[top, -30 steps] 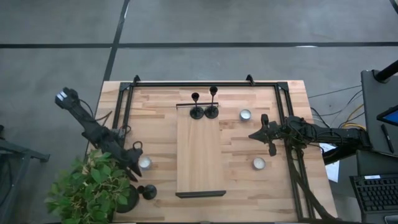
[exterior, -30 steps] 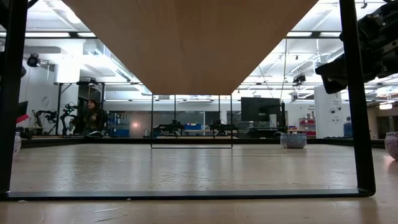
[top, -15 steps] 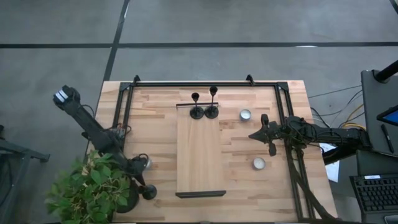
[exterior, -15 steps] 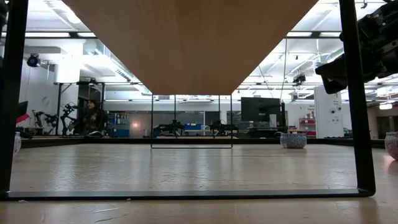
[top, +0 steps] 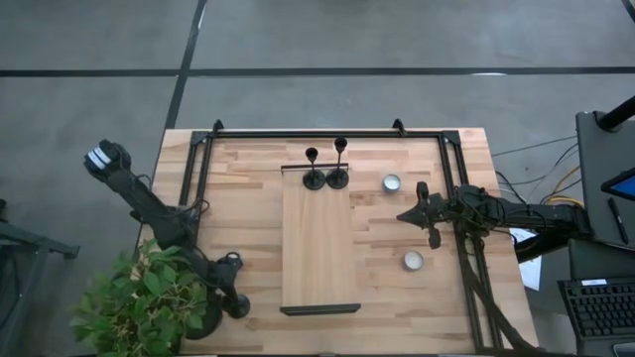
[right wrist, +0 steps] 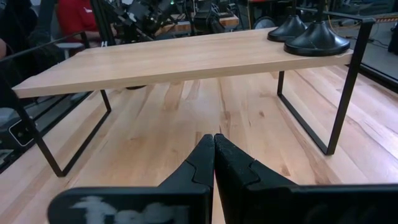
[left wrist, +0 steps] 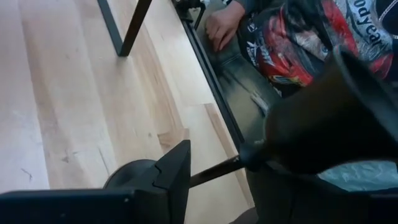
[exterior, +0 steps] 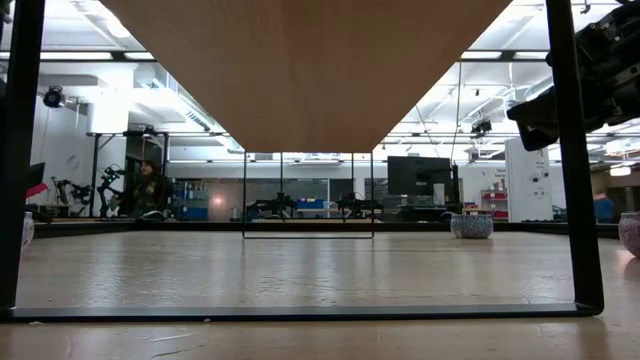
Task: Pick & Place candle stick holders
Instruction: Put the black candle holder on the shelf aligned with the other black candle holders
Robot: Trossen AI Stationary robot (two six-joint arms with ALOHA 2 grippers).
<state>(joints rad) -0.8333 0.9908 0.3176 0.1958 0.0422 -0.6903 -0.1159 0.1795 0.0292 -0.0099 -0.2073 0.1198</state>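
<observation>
The left claw [top: 234, 290] is seen spread around the third candle holder [top: 237, 306] at the desk's [top: 417, 198] seven o'clock corner. Two holders [top: 325, 178] are stood at twelve o'clock on the raised shelf [top: 319, 248]; the right claw [right wrist: 214, 152] is pressed together, idle. The stem should be pinched squarely before lifting.

Light wood-plank table [top: 248, 188] w/ black metal frame [top: 327, 133] round it. Raised wooden shelf [top: 319, 248] mid-table on black legs. On tabletop: 2 tealights [top: 392, 182] [top: 413, 260] right of shelf, 1 black candle stick holder [top: 236, 305] by near-left corner.
</observation>
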